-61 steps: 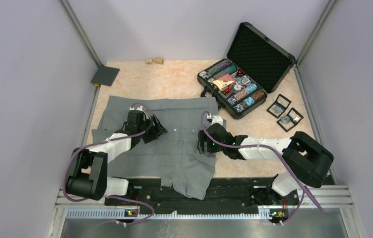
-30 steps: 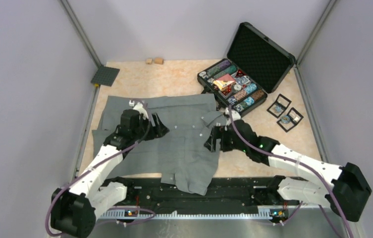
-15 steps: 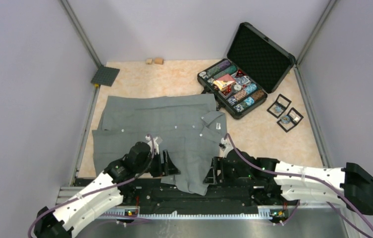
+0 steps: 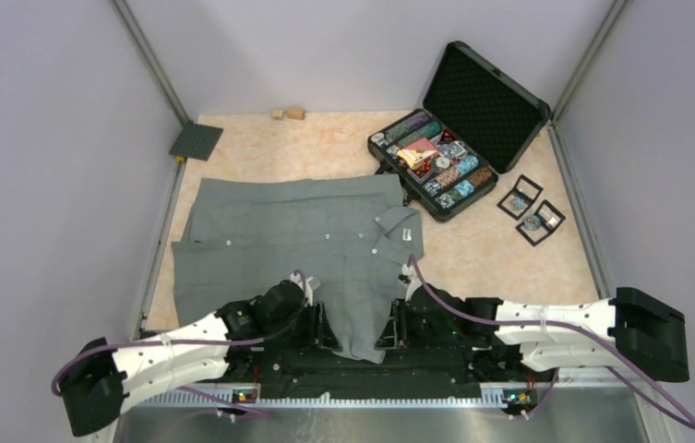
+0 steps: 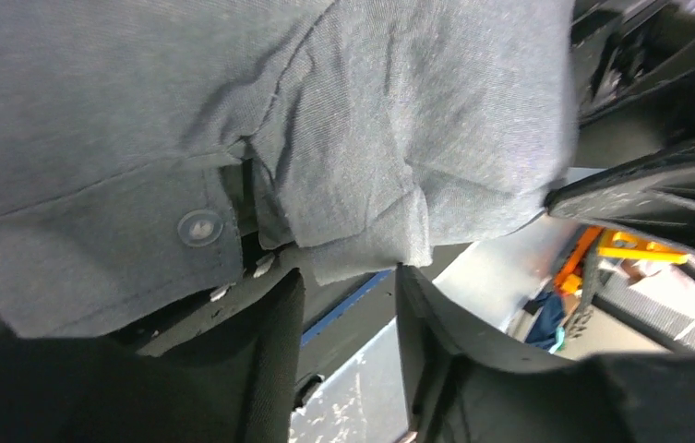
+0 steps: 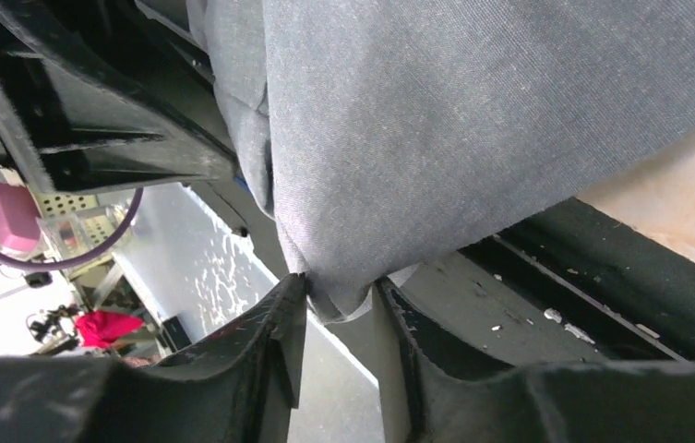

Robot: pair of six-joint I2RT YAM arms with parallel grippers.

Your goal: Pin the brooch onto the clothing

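- While its jaws stand spread, our left gripper (image 5: pixel 348 286) meets the hem of the shirt (image 5: pixel 233 111) at the tips (unclasped).
- Our right gripper (image 6: pixel 336 297) flanks that hem too; whether it pinches, we cannot tell.
- Outward, the shirt lies flat on the table (image 4: pixel 325 148), tail over its near edge.

Overhead view, close wrist views sharing shirt (image 4: pixel 325 231)

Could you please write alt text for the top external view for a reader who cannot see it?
A grey shirt lies spread on a table, one flap hanging over the near edge, where the left gripper and right gripper flank it from either side. An open black case of coloured chips sits at the far right.
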